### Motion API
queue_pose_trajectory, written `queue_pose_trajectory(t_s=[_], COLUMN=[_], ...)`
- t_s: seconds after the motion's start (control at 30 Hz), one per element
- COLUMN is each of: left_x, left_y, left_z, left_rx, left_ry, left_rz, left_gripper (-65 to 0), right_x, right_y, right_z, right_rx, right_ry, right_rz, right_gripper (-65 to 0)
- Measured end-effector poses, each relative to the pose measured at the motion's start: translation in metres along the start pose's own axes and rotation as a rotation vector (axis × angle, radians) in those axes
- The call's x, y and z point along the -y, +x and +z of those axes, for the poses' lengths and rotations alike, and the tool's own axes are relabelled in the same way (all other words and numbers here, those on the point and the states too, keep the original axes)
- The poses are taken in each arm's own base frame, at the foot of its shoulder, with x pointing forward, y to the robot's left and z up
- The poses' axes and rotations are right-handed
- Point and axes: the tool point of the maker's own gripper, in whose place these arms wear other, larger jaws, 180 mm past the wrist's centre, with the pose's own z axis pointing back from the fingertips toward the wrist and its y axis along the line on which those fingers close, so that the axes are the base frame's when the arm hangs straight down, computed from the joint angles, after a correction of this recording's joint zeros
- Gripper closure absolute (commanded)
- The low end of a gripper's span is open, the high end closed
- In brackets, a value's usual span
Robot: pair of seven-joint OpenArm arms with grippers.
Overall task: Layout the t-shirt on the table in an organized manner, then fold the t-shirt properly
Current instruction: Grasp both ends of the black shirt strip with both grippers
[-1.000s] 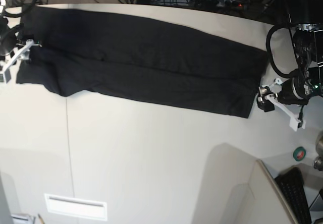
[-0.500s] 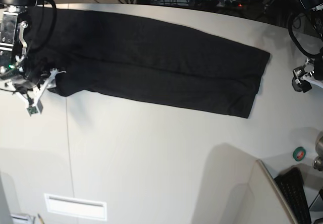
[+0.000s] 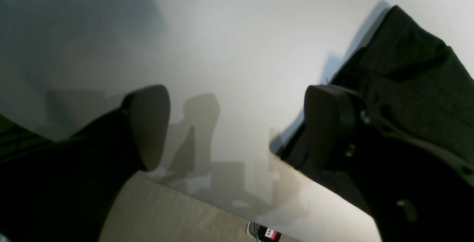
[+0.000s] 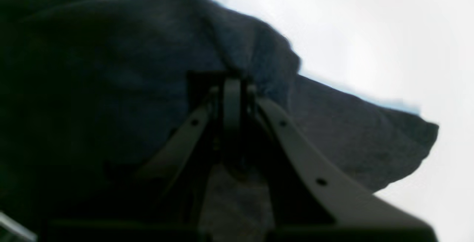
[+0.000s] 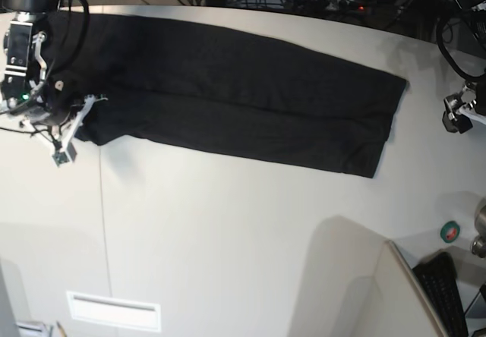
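A: T-shirt (image 5: 243, 102) lies as a long folded band across the table's (image 5: 228, 246) far side. Why's the right hand (image 4: 231, 86) there?
B: It's pinching the band's end, likely to fold lengthwise; the left hand (image 3: 237, 123) hangs spread, holding nothing

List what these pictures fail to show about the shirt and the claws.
- Black fabric t-shirt: its graphic and tag are nowhere visible; folded cloth hides them.
- Right claw: right wrist view is blurred, so the pinched cloth is unclear.
- Left claw: base view cuts it off at the right edge.
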Motion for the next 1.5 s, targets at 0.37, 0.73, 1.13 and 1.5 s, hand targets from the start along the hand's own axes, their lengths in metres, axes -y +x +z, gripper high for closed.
queue_pose_trajectory(t_s=[0.37,0.73,1.13,1.5], left_x=[0.001,0.008,0.090,0.189], left_y=[0.000,-0.005,-0.041,-0.060], left_z=[0.000,-0.004,-0.027,-0.062], left_rx=[-0.001,-0.004,-0.100,-0.048], left_ry=[-0.002,-0.017,-0.174,-0.319], left_rz=[0.001,0.014,-0.096,-0.279], left_gripper=[-54.0,-54.0,-18.9,0.0], right_x=[-0.029,-0.047,-0.017,0.026], right_y=[-0.041,-0.091,-0.054,-0.098], right_z=[0.039,0.050,0.080,0.037], right_rx=[-0.090,-0.235,-0.057,-0.146], right_ry=[-0.002,0.029,-0.064,-0.092], right_rz=[0.049,0.044,0.033,-0.254], right_gripper=[0.0,0.0,-19.5,0.0])
